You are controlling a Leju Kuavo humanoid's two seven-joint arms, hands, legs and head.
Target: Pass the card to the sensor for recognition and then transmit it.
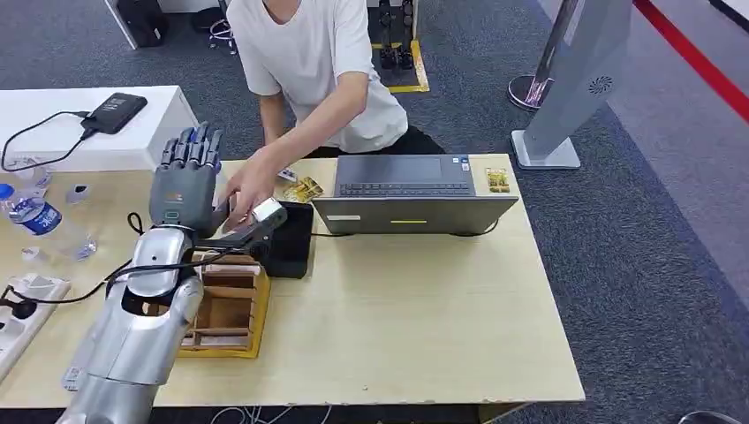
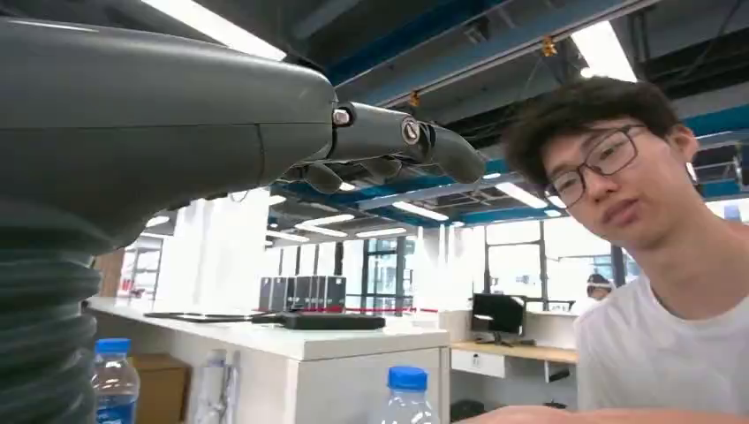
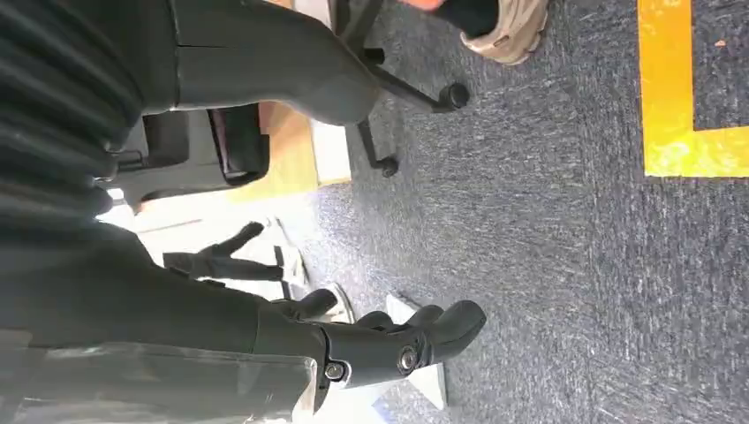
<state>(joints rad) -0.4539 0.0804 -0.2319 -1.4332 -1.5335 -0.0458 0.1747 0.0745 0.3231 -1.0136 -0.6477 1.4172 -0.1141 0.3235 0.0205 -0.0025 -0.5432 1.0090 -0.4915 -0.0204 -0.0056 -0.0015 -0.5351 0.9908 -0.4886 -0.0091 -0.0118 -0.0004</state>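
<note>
The left hand (image 1: 185,181) is raised over the left part of the worktop (image 1: 424,309), fingers extended upward and apart. A white wrist camera sits at its thumb side, above the black sensor (image 1: 290,238); whether the thumb grips a card cannot be determined. A person's hand (image 1: 247,190) reaches across from the far edge of the worktop to the left hand's thumb side. In the left wrist view the left hand's thumb and fingers are extended with nothing seen between them.

The right hand (image 3: 389,340) hangs above the grey carpet (image 3: 548,247), fingers extended with nothing in them.

A wooden organizer box (image 1: 225,305) stands just beside the sensor, toward the near edge. An open laptop (image 1: 411,199) sits at the far edge, centre. A water bottle (image 1: 44,225) stands near the left edge. A power strip (image 1: 22,314) rests at the near-left corner.
</note>
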